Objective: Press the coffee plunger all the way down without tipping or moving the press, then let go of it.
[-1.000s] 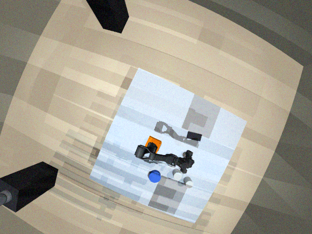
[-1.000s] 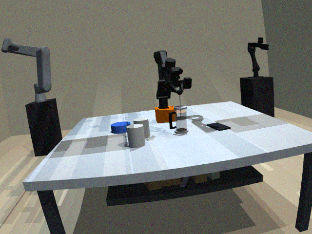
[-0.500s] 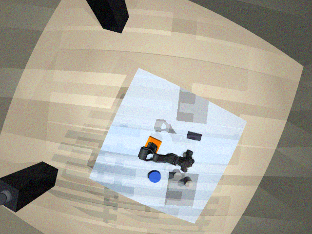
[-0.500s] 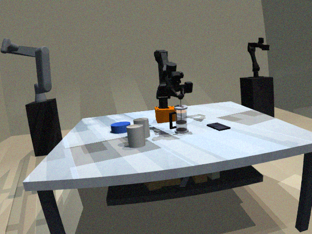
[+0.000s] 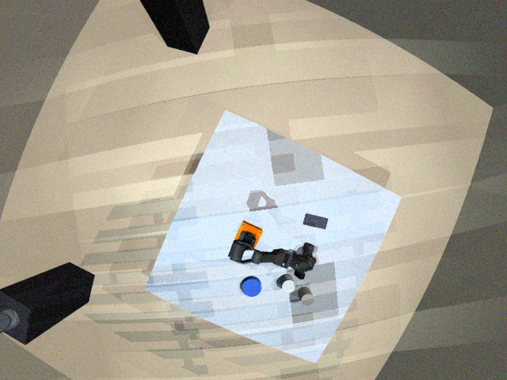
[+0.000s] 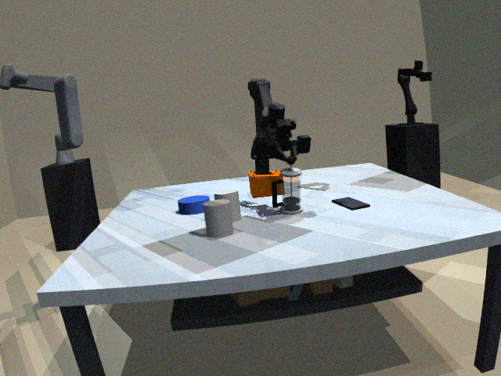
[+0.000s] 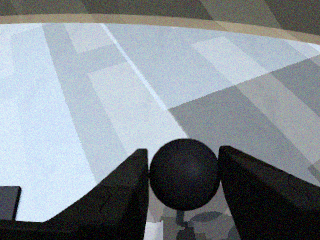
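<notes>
The claw [image 7: 184, 176] was clamped on the plunger knob [image 7: 184, 174], whose rod ran straight down into the press [image 6: 290, 189].

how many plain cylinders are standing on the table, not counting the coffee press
2. A grey cylinder stands nearest the table's front edge, and a paler cylinder just behind it, beside the flat blue disc. None appear hidden.

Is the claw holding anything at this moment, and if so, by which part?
Yes. The claw is shut on the plunger's round black knob, one finger on each side. The press below stands upright on the table.
</notes>
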### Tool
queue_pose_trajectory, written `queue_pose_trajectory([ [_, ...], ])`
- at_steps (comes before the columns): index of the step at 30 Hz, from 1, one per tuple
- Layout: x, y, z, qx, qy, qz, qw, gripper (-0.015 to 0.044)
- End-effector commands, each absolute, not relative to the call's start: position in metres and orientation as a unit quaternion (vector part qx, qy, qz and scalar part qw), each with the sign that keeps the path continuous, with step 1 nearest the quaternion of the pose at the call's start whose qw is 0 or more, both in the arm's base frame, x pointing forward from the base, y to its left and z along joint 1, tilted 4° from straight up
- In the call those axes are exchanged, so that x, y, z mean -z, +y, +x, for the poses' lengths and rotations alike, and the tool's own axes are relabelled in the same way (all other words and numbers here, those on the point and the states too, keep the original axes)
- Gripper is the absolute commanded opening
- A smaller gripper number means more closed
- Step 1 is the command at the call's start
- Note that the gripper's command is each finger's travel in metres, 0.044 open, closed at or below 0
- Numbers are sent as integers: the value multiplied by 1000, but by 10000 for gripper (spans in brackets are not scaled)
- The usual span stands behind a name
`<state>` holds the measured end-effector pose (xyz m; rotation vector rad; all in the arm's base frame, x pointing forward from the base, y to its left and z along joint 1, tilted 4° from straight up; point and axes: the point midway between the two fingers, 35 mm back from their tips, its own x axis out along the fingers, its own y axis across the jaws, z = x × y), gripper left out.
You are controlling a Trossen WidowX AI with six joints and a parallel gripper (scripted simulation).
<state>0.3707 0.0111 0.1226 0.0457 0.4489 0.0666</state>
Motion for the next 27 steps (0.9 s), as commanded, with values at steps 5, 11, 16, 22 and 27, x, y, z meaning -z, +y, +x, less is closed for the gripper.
queue_pose_trajectory([
  [5, -110, 12, 371, -33, 243, 27, 969, 115],
  [11, -111, 12, 372, -33, 243, 27, 969, 115],
  [16, -111, 12, 373, -33, 243, 27, 969, 115],
  [22, -111, 12, 375, -33, 243, 27, 969, 115],
  [27, -112, 12, 376, -33, 243, 27, 969, 115],
])
